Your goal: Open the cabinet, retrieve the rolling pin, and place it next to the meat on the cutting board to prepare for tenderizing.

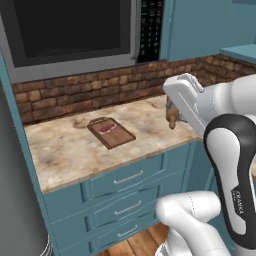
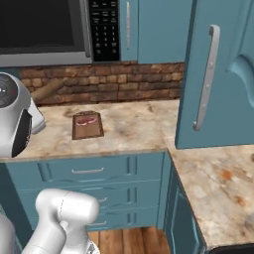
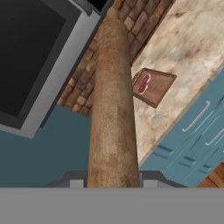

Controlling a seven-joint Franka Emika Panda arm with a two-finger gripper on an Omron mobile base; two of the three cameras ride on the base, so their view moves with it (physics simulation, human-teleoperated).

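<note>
My gripper (image 3: 113, 183) is shut on the rolling pin (image 3: 113, 109), a long tan-brown wooden roller that runs up the hand view from between the fingertips. The pin's end (image 1: 172, 117) pokes out below my white hand in the left base view, and the pin (image 2: 49, 89) juts out past my arm in the right base view. It hangs in the air above the counter, apart from the dark brown cutting board (image 1: 120, 137) (image 2: 88, 130) (image 3: 159, 89). The red-pink meat (image 1: 106, 128) (image 2: 87, 120) (image 3: 143, 84) lies on the board. A teal cabinet door (image 2: 228, 104) stands swung open at the right.
A black microwave (image 1: 70, 30) hangs over the brick backsplash (image 1: 75, 95). Teal drawers (image 1: 127, 177) sit under the marbled counter (image 1: 65, 150), which turns a corner to the right (image 2: 218, 188). The open door's silver handle (image 2: 207, 79) overhangs that corner.
</note>
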